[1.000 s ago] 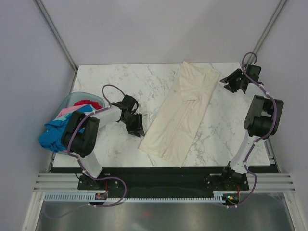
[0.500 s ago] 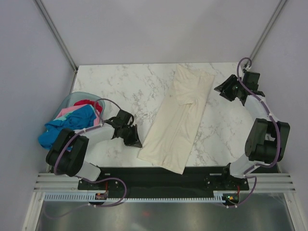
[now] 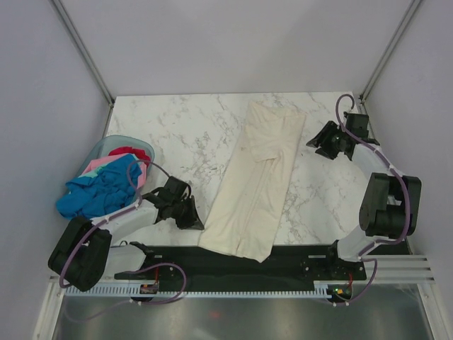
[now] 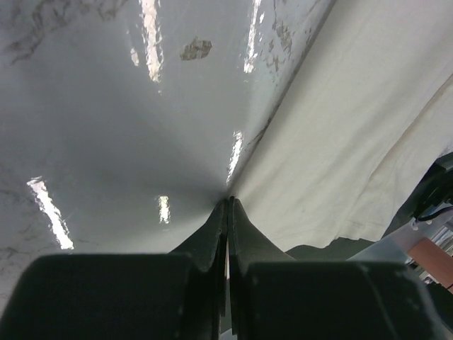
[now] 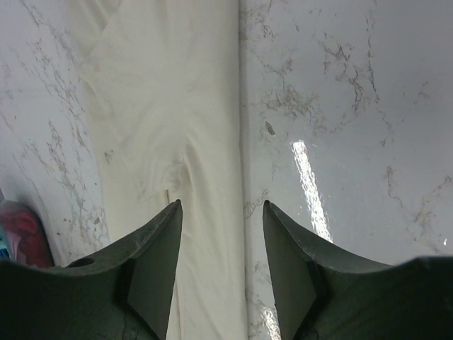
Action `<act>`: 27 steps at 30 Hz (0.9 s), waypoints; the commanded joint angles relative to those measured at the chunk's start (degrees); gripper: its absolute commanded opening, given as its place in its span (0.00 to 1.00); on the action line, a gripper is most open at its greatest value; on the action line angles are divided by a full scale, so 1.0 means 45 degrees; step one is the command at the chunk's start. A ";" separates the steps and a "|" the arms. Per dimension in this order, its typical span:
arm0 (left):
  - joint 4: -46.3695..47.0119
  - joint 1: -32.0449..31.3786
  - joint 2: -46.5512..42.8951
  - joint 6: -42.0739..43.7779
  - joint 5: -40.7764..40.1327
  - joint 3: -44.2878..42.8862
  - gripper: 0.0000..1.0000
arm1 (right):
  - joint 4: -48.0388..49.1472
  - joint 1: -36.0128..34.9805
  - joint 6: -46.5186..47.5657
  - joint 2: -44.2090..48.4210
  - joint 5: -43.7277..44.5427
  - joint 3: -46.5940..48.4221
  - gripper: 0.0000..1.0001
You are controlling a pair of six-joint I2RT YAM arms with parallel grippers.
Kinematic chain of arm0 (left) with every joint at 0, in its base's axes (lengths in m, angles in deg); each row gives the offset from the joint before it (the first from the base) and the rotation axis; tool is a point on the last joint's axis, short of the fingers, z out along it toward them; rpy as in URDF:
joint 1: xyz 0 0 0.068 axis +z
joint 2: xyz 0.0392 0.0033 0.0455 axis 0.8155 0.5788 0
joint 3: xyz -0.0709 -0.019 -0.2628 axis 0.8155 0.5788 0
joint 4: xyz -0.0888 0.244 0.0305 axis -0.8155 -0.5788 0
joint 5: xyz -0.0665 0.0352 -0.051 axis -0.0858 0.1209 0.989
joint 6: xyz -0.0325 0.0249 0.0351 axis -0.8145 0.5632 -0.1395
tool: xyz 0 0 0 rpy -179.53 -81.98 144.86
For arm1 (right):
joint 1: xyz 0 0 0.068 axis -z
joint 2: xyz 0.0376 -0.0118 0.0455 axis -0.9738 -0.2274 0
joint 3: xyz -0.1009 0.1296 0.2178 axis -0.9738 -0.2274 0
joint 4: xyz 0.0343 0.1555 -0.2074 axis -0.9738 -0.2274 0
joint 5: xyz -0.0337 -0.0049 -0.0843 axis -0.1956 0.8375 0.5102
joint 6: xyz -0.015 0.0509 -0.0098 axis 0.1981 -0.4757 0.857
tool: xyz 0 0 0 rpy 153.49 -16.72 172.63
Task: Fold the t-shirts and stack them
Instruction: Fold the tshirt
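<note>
One cream-white cloth t-shirt [image 3: 258, 180], folded into a long narrow strip, lies diagonally on the white marble tabletop [image 3: 177, 127], its near end overhanging the front edge. The left hand [image 3: 197, 223] is closed, tips at the strip's left edge; cloth pinched or not, cannot tell. The right hand [image 3: 313, 143] is open by the strip's far right edge. Blue, pink and red shirts [image 3: 99, 188] are heaped in a pale blue plastic basket [image 3: 106, 145], far left.

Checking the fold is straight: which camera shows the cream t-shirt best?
Top external: the whole cream t-shirt lies in view, folded lengthwise. Left wrist shows only its edge at the shut left claw; right wrist shows one stretch beyond the open right claw.
</note>
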State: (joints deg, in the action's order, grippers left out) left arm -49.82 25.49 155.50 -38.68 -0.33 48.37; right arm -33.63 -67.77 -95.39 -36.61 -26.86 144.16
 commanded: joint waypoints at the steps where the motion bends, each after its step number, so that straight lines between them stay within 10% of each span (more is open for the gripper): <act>1: -0.0505 -0.0125 -0.0806 -0.1065 -0.0491 0.0391 0.02 | 0.0880 -0.0201 0.0273 -0.0950 0.0435 0.1145 0.58; 13: -0.1344 -0.0164 -0.1237 -0.1067 -0.1039 -0.0038 0.06 | 0.1701 -0.0280 0.0157 -0.6752 0.0260 0.6048 0.56; 27: -0.2594 -0.0144 -0.0496 0.0436 -0.3147 -0.3062 0.29 | 0.3264 -0.0905 -0.1094 -0.8709 0.0318 0.6364 0.46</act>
State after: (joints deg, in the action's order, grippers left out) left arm -59.41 24.92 151.90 -40.43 -9.86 39.04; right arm -19.95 -70.99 -99.30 -73.14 -25.99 172.20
